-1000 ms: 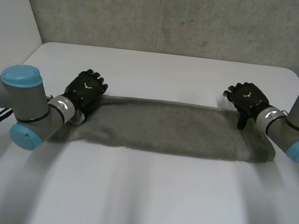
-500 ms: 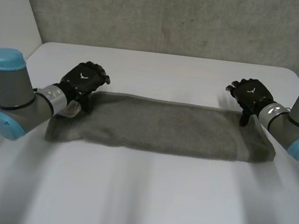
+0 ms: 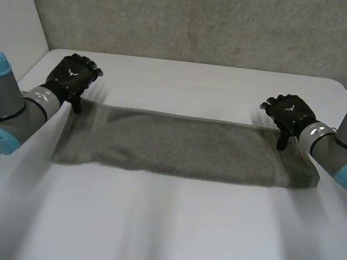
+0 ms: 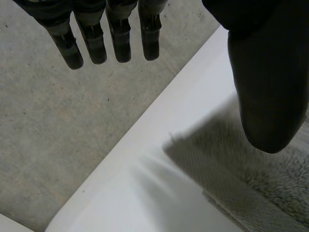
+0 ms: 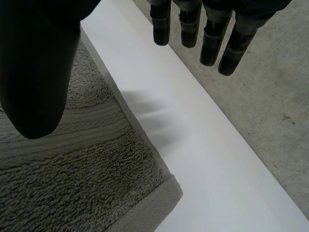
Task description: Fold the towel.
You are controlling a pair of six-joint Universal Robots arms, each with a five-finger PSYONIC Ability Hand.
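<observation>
Left hand [image 3: 73,78] released: fingers straight, thumb apart, nothing held. It hangs just off the far left corner of the towel [image 3: 184,147]. Right hand [image 3: 288,113] likewise relaxed and empty, thumb over the far right corner; whether it touches the cloth is unclear.

White table [image 3: 168,230] lies under both hands. On it the towel, grey terry, lies flat as a long band spanning from one hand to the other, and looks doubled.

Judgement: soft, limp, light, with a grippy pile. Layers will likely sag or slide apart unless pinched together. Best hold is the end corners [image 5: 159,198], at the hem beneath each thumb.
</observation>
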